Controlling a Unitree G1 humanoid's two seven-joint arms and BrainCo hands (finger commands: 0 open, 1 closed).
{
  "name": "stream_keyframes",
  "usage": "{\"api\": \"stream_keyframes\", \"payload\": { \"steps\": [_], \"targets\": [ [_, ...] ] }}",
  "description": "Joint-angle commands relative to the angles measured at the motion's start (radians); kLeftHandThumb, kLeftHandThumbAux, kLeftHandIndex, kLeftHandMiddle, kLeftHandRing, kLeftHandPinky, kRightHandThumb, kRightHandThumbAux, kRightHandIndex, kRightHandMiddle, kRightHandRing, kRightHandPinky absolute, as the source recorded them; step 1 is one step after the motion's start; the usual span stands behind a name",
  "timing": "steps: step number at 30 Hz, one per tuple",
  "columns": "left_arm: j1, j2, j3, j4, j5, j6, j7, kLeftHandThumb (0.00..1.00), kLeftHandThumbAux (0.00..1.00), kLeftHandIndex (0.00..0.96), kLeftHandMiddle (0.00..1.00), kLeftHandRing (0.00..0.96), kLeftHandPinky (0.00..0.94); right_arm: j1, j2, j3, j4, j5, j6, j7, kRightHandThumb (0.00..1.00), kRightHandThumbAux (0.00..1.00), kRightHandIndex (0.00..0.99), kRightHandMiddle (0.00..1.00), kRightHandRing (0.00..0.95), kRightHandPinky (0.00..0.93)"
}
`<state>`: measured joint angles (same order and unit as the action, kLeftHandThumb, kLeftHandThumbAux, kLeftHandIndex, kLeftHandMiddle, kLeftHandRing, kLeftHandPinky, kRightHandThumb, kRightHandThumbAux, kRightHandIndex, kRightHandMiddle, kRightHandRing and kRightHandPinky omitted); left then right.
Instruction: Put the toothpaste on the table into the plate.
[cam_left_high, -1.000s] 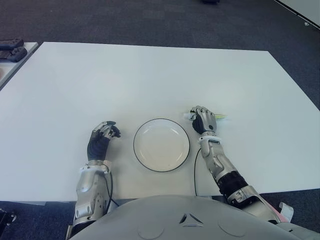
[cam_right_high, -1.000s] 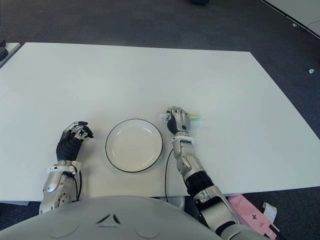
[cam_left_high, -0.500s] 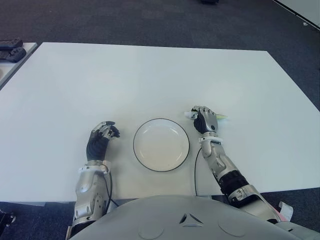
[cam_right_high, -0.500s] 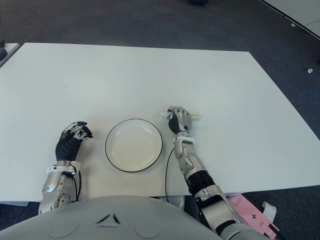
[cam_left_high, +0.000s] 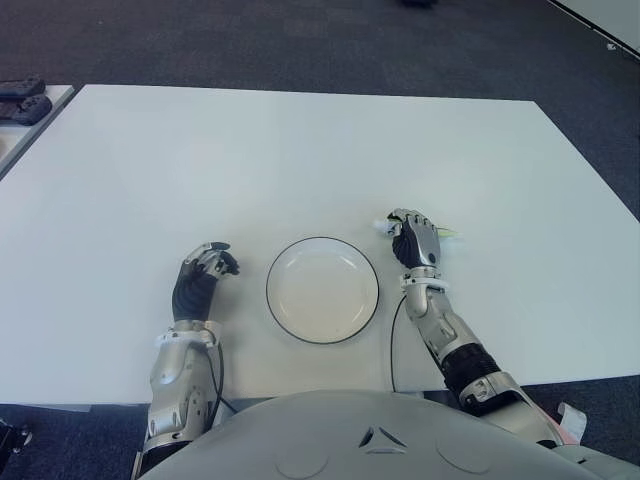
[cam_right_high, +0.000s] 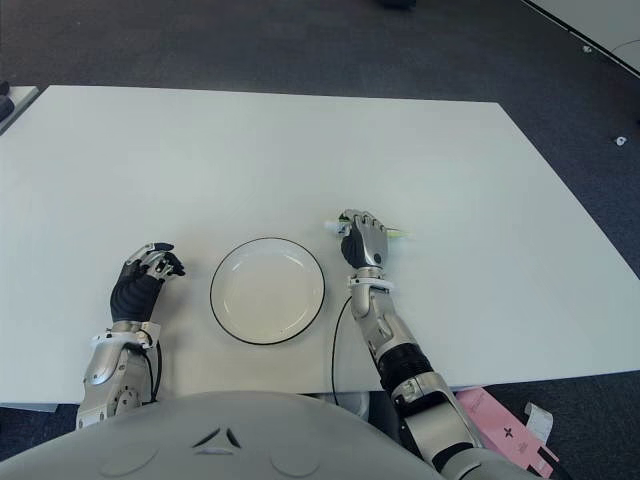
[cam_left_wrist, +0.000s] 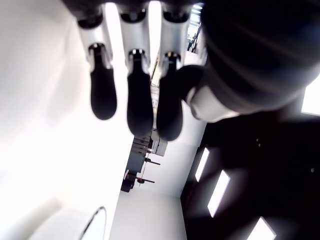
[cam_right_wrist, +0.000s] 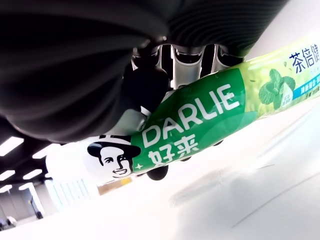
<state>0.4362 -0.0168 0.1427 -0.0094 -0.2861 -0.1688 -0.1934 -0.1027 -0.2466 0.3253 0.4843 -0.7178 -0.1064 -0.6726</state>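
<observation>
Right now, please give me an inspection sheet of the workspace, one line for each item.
Surface: white table, bare.
Job's things: toothpaste held in right hand, right of plate; plate holds nothing.
Clutter: dark items on a side table, far left.
Hands: right fingers closed around the tube; left hand curled, holding nothing, left of plate.
Cables: black cable beside right arm.
Surroundings: dark carpet.

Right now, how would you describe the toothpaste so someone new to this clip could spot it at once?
On the white table, find the round plate with the dark rim near the robot. Just to its right, the right hand is closed around the toothpaste: a green tube printed DARLIE, its pale green tail sticking out past the fingers.
</observation>
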Motion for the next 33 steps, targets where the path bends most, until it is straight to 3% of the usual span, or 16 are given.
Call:
{"api": "stream_keyframes", "payload": {
  "steps": [1, 15, 25, 33],
  "targets": [
    [0.004, 0.000, 0.005, 0.042, -0.003, 0.032, 0.001, 0.713, 0.718, 0.435, 0.586, 0.566, 0.535, 0.042, 0.009, -0.017, -0.024, 0.021, -0.025, -0.028, 1.000, 0.670, 0.393, 0.443, 0.468, 0.469],
    [-0.007, -0.010, 0.005, 0.055, -0.004, 0.044, 0.022, 0.714, 0.718, 0.435, 0.581, 0.563, 0.533, 0.057, 0.012, -0.029, -0.144, -0.030, -0.053, -0.123, 1.000, 0.676, 0.378, 0.417, 0.453, 0.480],
    [-0.009, 0.003, -0.004, 0.059, -0.002, 0.016, -0.010, 0.710, 0.718, 0.435, 0.583, 0.567, 0.539, 0.071, 0.025, -0.029, -0.286, -0.042, -0.049, -0.096, 1.000, 0.673, 0.385, 0.427, 0.461, 0.477],
    [-0.016, 0.007, -0.002, 0.067, -0.011, 0.021, -0.018, 0.711, 0.718, 0.435, 0.590, 0.573, 0.546, 0.079, 0.021, -0.015, -0.371, -0.031, -0.121, -0.062, 1.000, 0.674, 0.385, 0.416, 0.458, 0.477]
  ]
}}
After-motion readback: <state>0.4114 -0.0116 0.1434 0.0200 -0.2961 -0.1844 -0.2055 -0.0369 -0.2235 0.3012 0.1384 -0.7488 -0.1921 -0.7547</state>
